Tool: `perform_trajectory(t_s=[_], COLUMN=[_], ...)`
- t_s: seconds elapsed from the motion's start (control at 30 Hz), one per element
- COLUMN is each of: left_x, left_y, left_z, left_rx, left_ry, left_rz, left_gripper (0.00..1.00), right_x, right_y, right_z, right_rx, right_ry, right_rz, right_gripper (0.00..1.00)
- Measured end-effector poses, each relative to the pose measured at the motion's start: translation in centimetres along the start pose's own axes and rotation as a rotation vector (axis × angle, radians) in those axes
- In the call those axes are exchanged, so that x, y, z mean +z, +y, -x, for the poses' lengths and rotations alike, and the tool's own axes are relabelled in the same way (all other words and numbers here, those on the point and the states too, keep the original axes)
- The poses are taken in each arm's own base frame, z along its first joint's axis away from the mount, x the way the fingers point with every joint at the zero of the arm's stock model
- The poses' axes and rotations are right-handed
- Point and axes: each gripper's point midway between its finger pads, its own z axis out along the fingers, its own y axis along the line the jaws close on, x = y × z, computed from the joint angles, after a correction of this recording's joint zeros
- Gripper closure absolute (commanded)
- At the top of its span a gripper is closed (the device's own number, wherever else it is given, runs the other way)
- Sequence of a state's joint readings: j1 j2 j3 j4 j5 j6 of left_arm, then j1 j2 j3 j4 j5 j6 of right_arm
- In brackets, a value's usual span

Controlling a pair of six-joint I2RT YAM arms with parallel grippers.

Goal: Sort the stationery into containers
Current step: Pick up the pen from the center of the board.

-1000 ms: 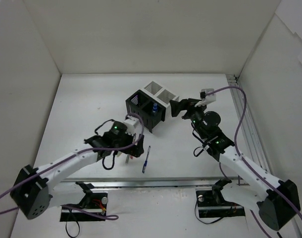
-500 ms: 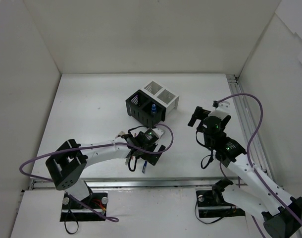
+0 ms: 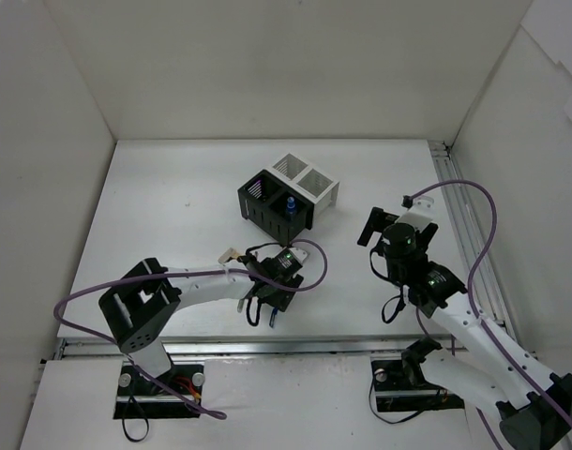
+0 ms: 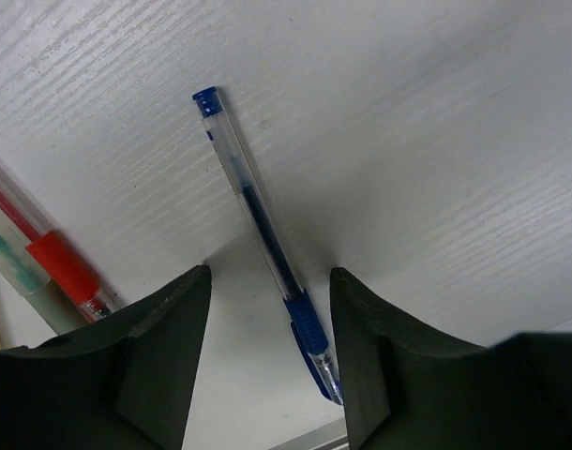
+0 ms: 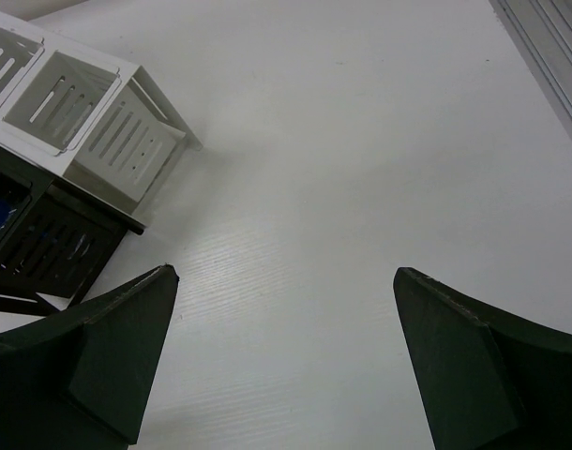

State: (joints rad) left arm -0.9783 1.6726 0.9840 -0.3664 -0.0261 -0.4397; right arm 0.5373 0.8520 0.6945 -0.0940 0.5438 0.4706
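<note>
A blue pen point(image 4: 258, 211) lies flat on the white table, running diagonally between my left gripper's fingers point(image 4: 155, 361). My left gripper point(image 4: 269, 274) straddles the pen's grip end. Its jaws are partly narrowed, the right finger beside the tip and a gap left on the other side. From above, the left gripper point(image 3: 270, 312) sits near the table's front edge. The containers point(image 3: 286, 195) stand mid-table, two black and two white, with a blue-capped bottle point(image 3: 291, 202) in a black one. My right gripper point(image 5: 286, 274) hangs open over bare table, right of the containers point(image 5: 75, 108).
A red-capped pen point(image 4: 56, 264) and a clear one with a teal inside point(image 4: 9, 258) lie just left of my left gripper. A metal rail point(image 3: 459, 244) runs along the table's right side. White walls enclose the table on three sides.
My left arm came down onto the blue pen, and its jaws narrowed around it. My right arm drew back from the containers, still open.
</note>
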Motion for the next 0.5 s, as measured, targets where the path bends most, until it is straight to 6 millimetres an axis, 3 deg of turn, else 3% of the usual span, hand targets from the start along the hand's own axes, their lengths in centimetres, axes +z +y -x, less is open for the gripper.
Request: perform_trajectory(t_s=[0.07,0.17,0.2,0.3,0.5], left_x=[0.1,0.2,0.2,0.1,-0.8], left_y=[0.1,0.1,0.0,0.1,0.2], left_z=[0.1,0.4,0.5,0.5,0.8], left_rx=[-0.007,-0.013,-0.015,-0.006,0.045], left_ry=[-0.002,-0.006,-0.007,-0.006,-0.021], left_rz=[0.008,0.014,0.014,0.014,0.007], left_gripper=[0.57,0.77,0.88,1.00,1.00], right_x=[-0.1,-0.6,-0.8,-1.4,-2.9], right_y=[-0.1,-0.2,-0.2,0.5,4.7], right_z=[0.0,0.2,0.3,0.4,-1.1], right_rx=[0.000,-0.008,-0.015,-0.067,-0.272], right_ry=[-0.002,-0.011,-0.013,-0.010,0.020], right_rz=[0.002,0.019,0.032,0.097,0.422], right_gripper=[0.02,0.02,0.02,0.02,0.02])
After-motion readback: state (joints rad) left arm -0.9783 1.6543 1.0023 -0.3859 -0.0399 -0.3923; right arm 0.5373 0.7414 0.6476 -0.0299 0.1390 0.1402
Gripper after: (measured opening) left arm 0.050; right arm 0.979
